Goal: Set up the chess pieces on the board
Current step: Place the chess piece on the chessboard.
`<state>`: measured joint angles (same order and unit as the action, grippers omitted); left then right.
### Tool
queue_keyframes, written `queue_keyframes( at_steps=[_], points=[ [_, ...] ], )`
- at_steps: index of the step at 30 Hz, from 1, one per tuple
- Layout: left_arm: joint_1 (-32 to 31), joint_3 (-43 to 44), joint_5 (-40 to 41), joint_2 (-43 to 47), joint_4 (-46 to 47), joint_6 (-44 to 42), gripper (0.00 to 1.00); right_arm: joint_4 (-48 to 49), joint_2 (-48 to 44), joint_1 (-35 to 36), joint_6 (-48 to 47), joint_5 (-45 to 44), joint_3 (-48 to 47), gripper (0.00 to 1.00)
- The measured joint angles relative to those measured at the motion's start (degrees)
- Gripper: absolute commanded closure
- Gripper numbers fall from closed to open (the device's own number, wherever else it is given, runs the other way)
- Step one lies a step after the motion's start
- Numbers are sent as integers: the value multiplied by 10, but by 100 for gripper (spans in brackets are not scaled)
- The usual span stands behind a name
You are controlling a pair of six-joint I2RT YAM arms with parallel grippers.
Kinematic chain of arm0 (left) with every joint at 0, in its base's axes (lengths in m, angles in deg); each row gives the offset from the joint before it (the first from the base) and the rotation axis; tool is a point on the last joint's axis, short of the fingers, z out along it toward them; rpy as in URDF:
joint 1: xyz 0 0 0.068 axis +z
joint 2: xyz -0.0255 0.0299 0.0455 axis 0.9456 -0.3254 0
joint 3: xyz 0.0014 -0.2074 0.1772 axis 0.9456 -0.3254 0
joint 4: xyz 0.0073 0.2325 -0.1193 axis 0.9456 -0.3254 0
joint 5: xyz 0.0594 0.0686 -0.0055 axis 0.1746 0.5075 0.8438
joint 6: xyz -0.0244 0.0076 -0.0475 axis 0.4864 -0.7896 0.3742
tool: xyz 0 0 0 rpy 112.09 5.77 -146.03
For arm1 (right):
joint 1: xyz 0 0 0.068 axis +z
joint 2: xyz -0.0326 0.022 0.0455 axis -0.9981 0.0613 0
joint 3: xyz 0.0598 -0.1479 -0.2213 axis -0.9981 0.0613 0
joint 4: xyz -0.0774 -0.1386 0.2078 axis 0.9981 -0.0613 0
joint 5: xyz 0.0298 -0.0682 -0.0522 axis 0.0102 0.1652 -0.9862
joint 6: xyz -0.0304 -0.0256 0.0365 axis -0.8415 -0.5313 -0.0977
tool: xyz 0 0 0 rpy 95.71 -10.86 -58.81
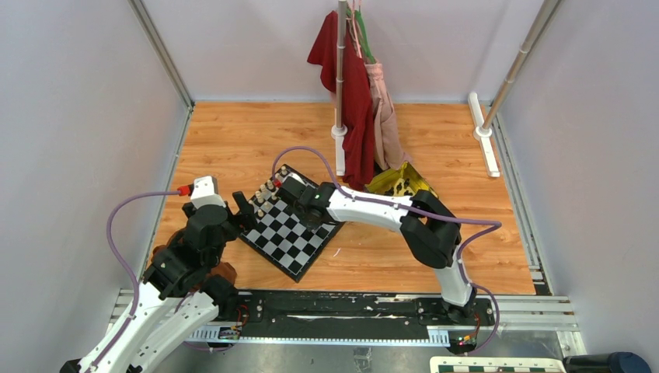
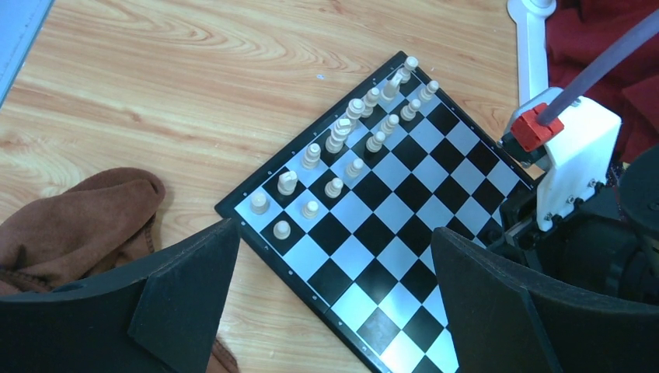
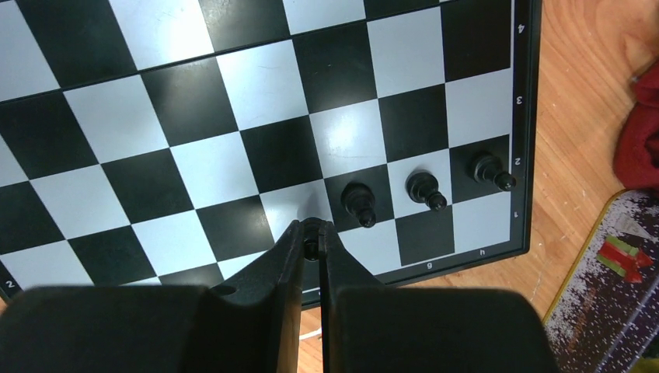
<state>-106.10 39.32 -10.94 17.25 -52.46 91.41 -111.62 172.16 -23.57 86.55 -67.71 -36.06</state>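
Right gripper point(image 3: 312, 233): jaws nearly together, pinching small black piece point(image 3: 311, 247) over board point(image 3: 194, 101) near its edge | three black pawns point(image 3: 359, 203) in a row just right of tips | red cloth point(image 3: 641, 132) past right rim | left gripper point(image 2: 334, 237): jaws wide, empty, high by board's left corner | cream pieces point(image 2: 342, 132) in two rows along far-left edge | brown cloth point(image 2: 78, 225) beside board.

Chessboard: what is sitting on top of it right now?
Two rows of cream pieces line one edge; three black pawns stand near the opposite edge, a fourth apparently pinched in the right pincer. The right arm hides some squares there.
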Motion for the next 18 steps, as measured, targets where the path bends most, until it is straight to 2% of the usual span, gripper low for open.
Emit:
queue_keyframes(
  at_steps=[18],
  points=[
    [0,0,-13,-5,8,-3,0,8,15,-9,0,19,-17,98]
  ],
)
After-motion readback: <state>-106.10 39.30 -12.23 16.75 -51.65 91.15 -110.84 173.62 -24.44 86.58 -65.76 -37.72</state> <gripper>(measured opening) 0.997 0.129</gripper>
